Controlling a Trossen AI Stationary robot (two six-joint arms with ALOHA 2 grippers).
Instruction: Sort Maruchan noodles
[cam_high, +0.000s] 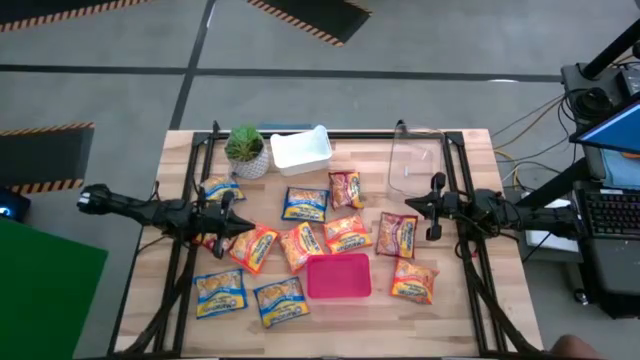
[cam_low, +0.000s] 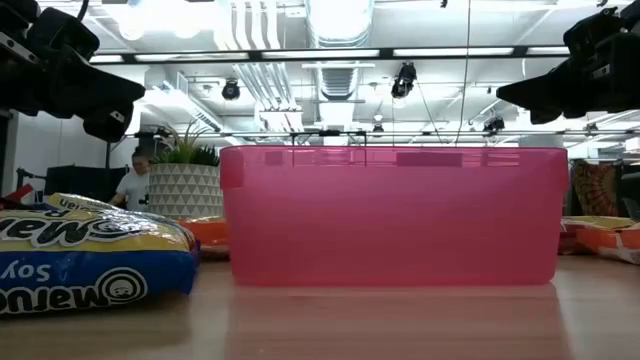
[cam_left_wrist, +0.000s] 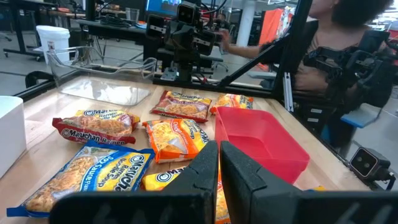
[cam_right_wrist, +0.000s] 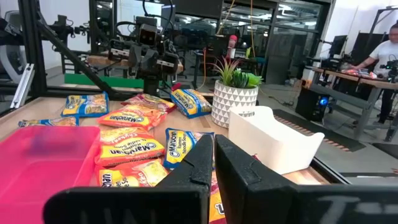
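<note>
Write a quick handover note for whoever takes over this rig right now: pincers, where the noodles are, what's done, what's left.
Left pincer: shut, empty, over the table's left side.
Right pincer: shut, empty, over the right side.
Maruchan noodles: all loose on the table, scattered around the pink bin.
Pink bin, white bin and clear bin: no packets inside.
Done: nothing sorted yet.
Left: every packet.

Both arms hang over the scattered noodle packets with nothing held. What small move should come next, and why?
Probably the left gripper should open and descend onto the orange packet just beside it. Both it and the right gripper are shut and empty, all packets lie loose on the table, and the pink bin, white bin and clear bin look empty.
</note>
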